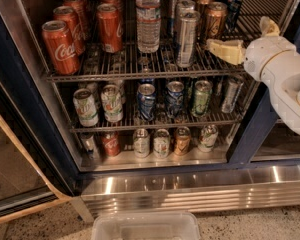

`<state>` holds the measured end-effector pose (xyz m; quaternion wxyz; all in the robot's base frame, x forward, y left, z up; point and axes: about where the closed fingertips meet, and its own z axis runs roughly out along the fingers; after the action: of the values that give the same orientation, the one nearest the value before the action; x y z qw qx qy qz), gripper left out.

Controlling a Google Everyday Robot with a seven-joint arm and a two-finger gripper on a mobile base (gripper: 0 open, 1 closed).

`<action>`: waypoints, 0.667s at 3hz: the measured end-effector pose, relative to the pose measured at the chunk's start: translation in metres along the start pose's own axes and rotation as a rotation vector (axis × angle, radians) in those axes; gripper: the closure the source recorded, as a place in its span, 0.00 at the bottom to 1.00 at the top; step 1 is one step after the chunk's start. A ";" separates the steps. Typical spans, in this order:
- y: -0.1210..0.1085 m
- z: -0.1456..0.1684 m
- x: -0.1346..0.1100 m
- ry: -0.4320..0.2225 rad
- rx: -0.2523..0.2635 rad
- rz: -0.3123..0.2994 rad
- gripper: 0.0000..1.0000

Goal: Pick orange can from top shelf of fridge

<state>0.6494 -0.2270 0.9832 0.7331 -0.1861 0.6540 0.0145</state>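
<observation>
The orange can (215,20) stands at the front of a row of alike copper cans at the right of the top shelf (130,68), a wire rack in the fridge (20,104). My gripper (246,38) is open and empty at the shelf's right front. Its lower cream finger (225,50) lies just below and in front of the orange can. The other finger (268,26) points up to the can's right. My white arm (285,79) comes in from the right.
Red Coca-Cola cans (61,46) fill the shelf's left, a water bottle (148,19) stands mid-shelf, and a tall silver can (185,38) is left of the orange can. Two lower racks hold smaller cans. A ribbed steel base (190,189) and a clear tub (146,227) lie below.
</observation>
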 end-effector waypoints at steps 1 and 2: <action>0.002 0.011 -0.006 -0.016 -0.016 -0.004 0.17; 0.011 0.024 -0.008 -0.022 -0.048 -0.004 0.18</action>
<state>0.6687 -0.2084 0.9898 0.7356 -0.2046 0.6450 0.0308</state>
